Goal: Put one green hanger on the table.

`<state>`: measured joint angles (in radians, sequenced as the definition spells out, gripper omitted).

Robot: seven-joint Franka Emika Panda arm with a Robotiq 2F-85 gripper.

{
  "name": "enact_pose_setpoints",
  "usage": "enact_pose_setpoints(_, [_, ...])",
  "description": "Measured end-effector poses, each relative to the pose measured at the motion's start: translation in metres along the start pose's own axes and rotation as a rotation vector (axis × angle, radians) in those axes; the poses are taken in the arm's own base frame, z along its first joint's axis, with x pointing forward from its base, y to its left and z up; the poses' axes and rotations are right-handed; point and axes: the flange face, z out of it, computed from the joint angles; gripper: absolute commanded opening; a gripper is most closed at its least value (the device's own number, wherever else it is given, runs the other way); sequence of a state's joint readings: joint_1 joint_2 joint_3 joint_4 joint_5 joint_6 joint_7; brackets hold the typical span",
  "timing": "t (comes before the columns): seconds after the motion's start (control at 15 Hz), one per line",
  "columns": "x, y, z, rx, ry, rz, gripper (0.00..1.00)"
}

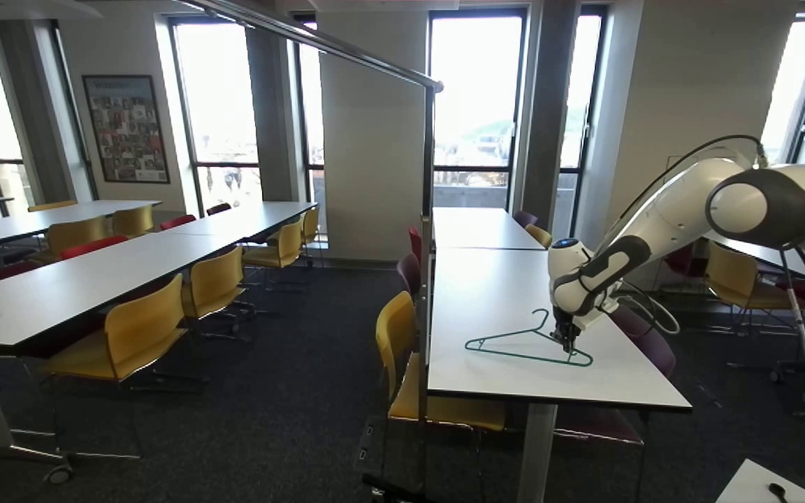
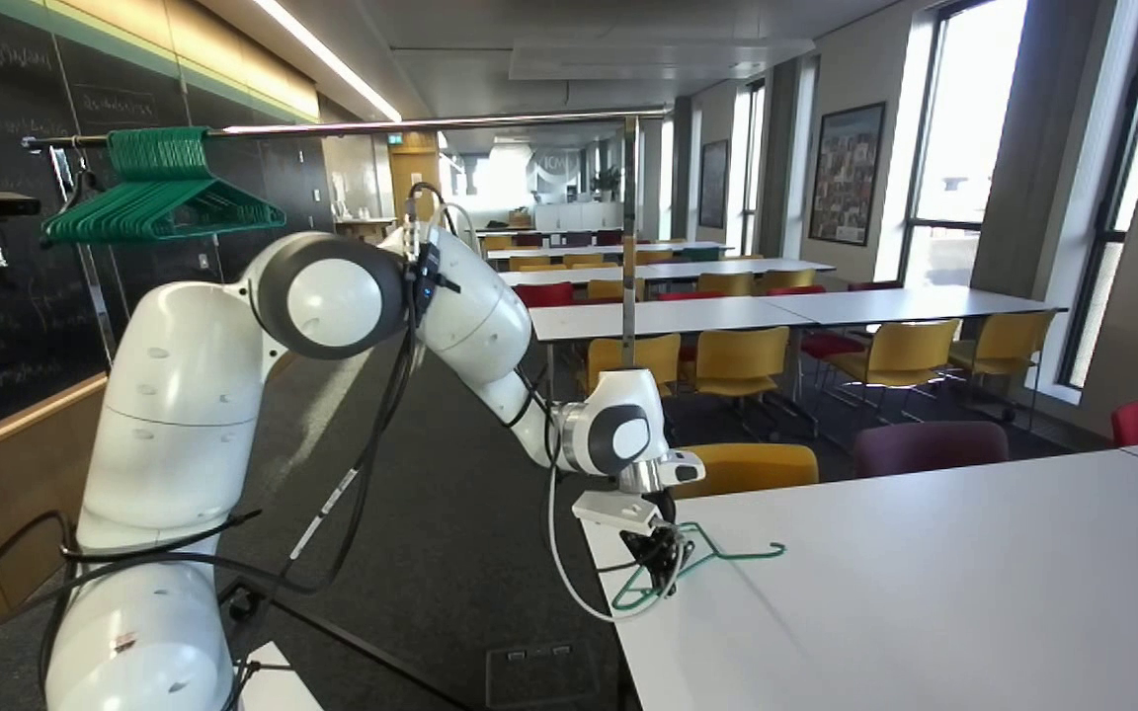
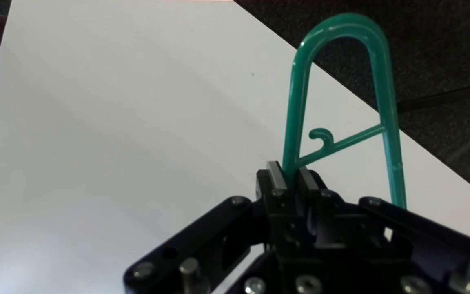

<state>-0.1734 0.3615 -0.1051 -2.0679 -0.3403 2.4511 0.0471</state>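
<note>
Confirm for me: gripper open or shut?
The gripper is shut on the green hanger: in the wrist view, one side is pinched between both fingers.

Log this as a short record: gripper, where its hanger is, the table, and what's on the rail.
Gripper: closed on the hanger near one rounded end
Position: over the table; whether it touches the top is unclear
Table: white top, dark edge
Rail: bunch of green hangers near one end
Release: not yet done
</note>
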Motion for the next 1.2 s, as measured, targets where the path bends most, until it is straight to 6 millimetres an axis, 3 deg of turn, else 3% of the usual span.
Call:
enact_pose_setpoints(0.27, [0.014,0.009,0.032,-0.02,-0.096,-0.032,0.03])
enact_pose_setpoints(0.6, [0.024,0.031,0.058,-0.05,-0.165,-0.021,0.03])
enact_pose_setpoints(0.67, [0.026,0.035,0.063,-0.055,-0.175,-0.017,0.35])
enact_pose_setpoints(0.8, [0.028,0.041,0.07,-0.065,-0.192,-0.01,0.41])
enact_pose_setpoints(1.2, [0.029,0.041,0.091,-0.077,-0.221,-0.017,0.88])
